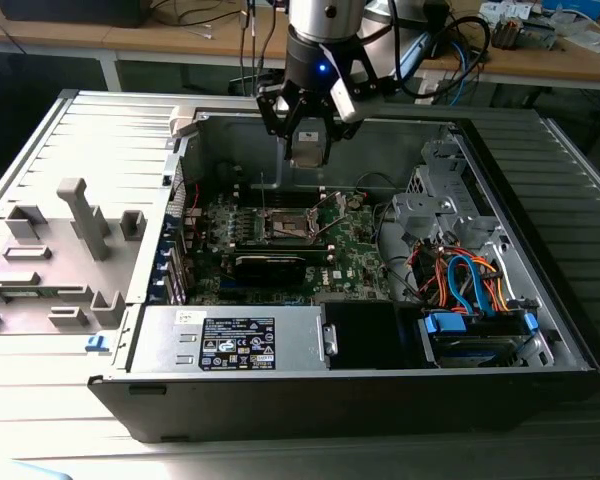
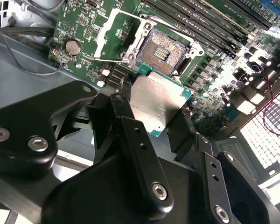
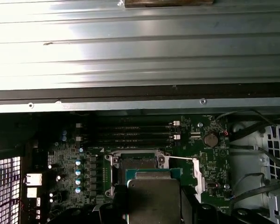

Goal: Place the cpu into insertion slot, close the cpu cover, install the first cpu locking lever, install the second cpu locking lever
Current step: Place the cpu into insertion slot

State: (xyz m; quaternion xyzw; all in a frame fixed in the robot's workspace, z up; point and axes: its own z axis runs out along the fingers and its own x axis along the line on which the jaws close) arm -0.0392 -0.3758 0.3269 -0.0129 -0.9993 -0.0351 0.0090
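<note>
Hand (image 2: 154, 114) pinching cpu (image 2: 158, 95) by its edges, hovering above bare insertion slot (image 2: 162, 52) mid-motherboard (image 2: 81, 23), not touching. Cpu cover (image 2: 102, 37) flipped open beside slot.

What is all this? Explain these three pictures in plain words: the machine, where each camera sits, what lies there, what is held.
The machine is a robot arm reaching down into an open computer case that lies on a ridged grey table. The exterior view is taken by a camera off the arm and sees the whole scene. Both wrist views come from cameras riding on the arm, looking past its jaws. Those jaws are shut on the cpu, a small flat chip with a silvery top. Below it is the green motherboard with the insertion slot, a square socket with a dark centre. The slot holds no chip and the cpu cover, a thin metal frame, is swung open beside it. Grey plastic holders stand on the table at the exterior view's left.
</note>
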